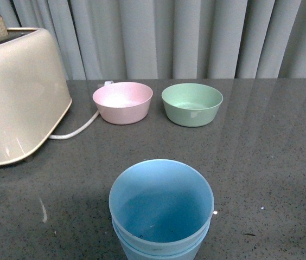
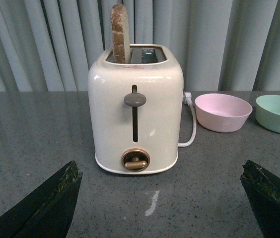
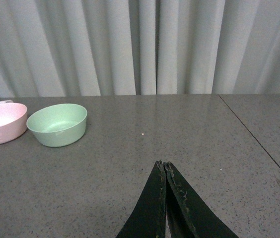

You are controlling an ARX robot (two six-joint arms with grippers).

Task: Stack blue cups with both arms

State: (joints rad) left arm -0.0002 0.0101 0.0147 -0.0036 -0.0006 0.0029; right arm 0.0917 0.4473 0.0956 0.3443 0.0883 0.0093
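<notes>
Two blue cups [image 1: 161, 211] are seen nested one inside the other at the near edge of the grey speckled table [image 1: 261, 162] in the front view, the rim of the inner cup standing just above the rim of the outer one. Neither arm is shown in that view, and the stack is not shown in either wrist view, so its place relative to the grippers cannot be told.

The left gripper [image 2: 162, 198] is held spread wide, its two black fingers [image 2: 45, 206] being seen at opposite sides of the left wrist view with bare table between them; nothing is gripped. Straight ahead of it, beyond the fingertips, a cream toaster [image 2: 136, 109] is stood on the table, its lever and round knob turned toward the gripper and a slice of bread [image 2: 120, 34] raised upright in one slot. A white cord [image 2: 192, 124] is run from the toaster's side. Further off, beside the toaster, a pink bowl [image 2: 223, 112] is set, and a green bowl [image 2: 279, 114] is placed just beyond it, apart from it.

The right gripper [image 3: 165, 168] is pressed together, its black fingers [image 3: 152, 208] meeting at the tips with nothing pinched between them. Well ahead of it and off to one side, the green bowl [image 3: 57, 124] and the pink bowl [image 3: 1, 124] are seen side by side, near each other but not touching. Grey curtains [image 3: 140, 44] are hung behind the table.
</notes>
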